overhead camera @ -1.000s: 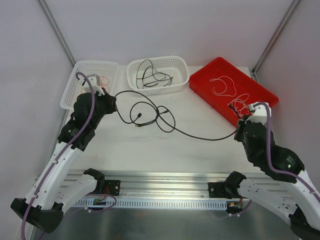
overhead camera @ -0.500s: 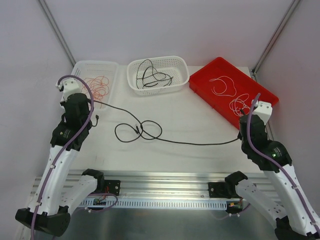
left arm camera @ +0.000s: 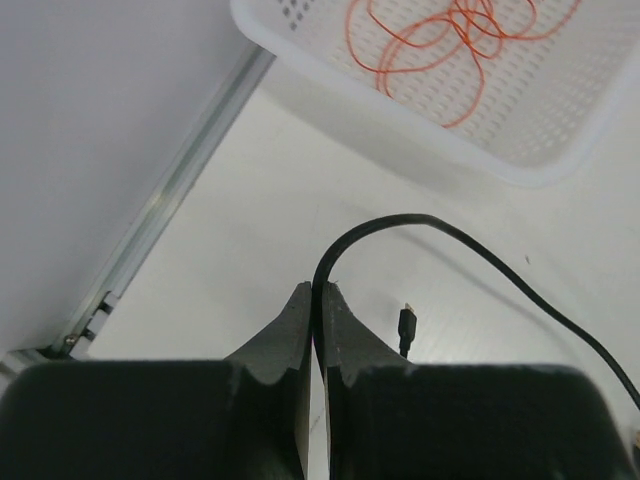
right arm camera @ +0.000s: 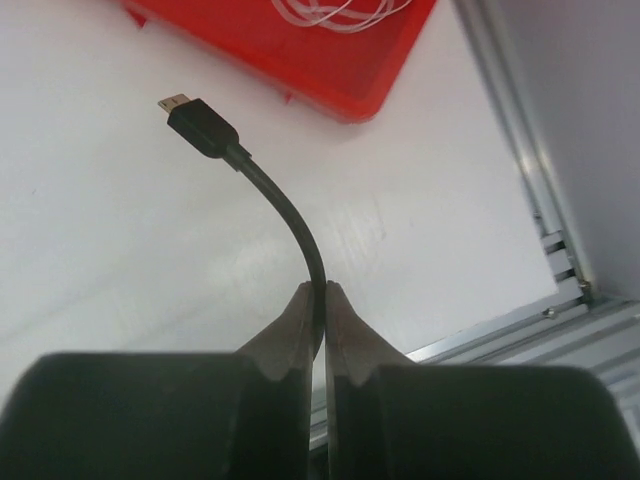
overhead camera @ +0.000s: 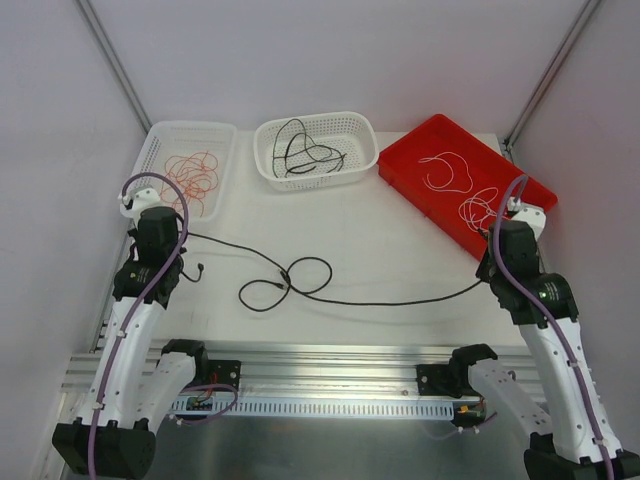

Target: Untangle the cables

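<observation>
Black cable (overhead camera: 390,303) lies stretched out on our side of the white basket (overhead camera: 320,182), because we pulled our left gripper (left arm camera: 318,300) and right gripper (right arm camera: 315,292), each squeezed tight on it, wider apart, so only two small loops are left.

White table (overhead camera: 400,235) between pale walls (overhead camera: 400,60), aluminium rail (overhead camera: 330,356) in front.
</observation>
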`<state>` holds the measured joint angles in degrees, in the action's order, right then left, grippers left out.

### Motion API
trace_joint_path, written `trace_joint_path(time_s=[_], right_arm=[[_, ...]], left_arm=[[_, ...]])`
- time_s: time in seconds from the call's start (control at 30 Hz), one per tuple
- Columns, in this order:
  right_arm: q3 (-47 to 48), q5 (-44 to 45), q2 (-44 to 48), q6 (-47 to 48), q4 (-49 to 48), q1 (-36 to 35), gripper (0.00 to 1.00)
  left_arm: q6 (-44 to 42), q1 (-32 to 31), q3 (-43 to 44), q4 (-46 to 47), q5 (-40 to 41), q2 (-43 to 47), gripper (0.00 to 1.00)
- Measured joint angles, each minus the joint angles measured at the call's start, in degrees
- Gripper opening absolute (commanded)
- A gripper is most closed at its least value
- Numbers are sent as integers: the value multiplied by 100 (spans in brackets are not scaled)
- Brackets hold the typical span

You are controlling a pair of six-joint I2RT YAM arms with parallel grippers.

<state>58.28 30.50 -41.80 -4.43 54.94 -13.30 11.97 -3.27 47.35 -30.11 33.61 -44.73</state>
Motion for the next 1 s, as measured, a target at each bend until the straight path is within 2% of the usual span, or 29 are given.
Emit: trace_joint_path(time_s=[0.07,0.13,0.2,0.33,0.5,0.67,0.87,1.0], right_arm=[[-9,-472,-216,20,-17,0,10],[-116,-949,-459,22,-105,2,24],[-328,-1419,-704,17,-195,0,42],[-538,-1980,-1185,35,-221,-385,58],[-308,-2074,-1401,17,-428,-1746,59],[9,-2203,-1971,-234,-1327,-2959,57],[761,-2282,-3886,-549,-2363,-4336,50],[1327,-2361,-5130,-669,-2883,-4907,45]], left_arm=[[55,0,-133,15,-404,133,0],[74,0,-302,57,-807,348,0],[83,0,-485,83,-1147,619,0],[81,0,-721,155,-1648,979,0],[79,0,-750,291,-2006,1019,0],[81,0,-761,345,-2221,946,0],[85,0,-778,393,-2295,911,0],[87,0,-778,415,-2295,911,0]])
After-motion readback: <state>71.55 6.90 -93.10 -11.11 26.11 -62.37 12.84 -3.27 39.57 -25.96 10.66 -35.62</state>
